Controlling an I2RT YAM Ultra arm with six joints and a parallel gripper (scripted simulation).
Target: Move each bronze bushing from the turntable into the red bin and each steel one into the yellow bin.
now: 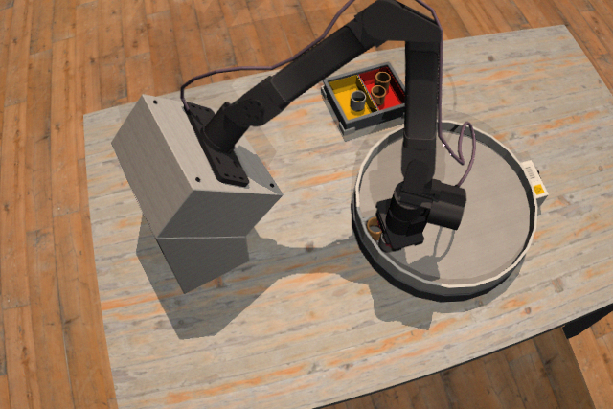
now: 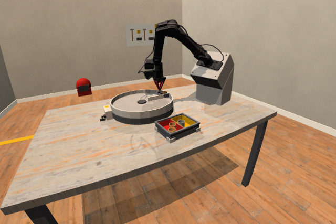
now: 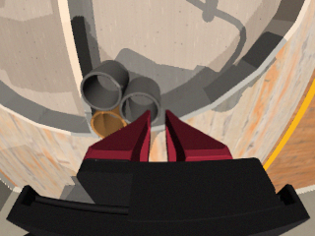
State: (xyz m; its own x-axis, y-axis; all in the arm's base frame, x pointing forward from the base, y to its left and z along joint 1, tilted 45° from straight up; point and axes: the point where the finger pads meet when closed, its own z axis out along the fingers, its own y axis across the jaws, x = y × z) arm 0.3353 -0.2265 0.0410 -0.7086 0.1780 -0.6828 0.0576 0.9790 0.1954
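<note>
The round turntable holds three bushings clustered against its near-left rim. In the wrist view they are two steel bushings (image 3: pixel 104 87) (image 3: pixel 140 104) and one bronze bushing (image 3: pixel 106 122), all upright and touching. The bronze one also shows in the top view (image 1: pixel 374 227). My gripper (image 3: pixel 157 116) hangs above this cluster with its red fingers nearly together and nothing between them. It also shows in the exterior view (image 2: pixel 160 86), a little above the rim. The yellow bin (image 1: pixel 349 96) holds one steel bushing (image 1: pixel 357 99). The red bin (image 1: pixel 383 85) holds two bronze bushings (image 1: pixel 382 79) (image 1: pixel 377 93).
The two bins sit in one dark tray (image 2: pixel 177 125) beside the turntable. A raised bar (image 2: pixel 157 97) lies on the turntable next to the cluster. A small control box (image 1: pixel 534 184) sits at the turntable's far side. The arm's grey base block (image 1: pixel 183 171) stands at the left.
</note>
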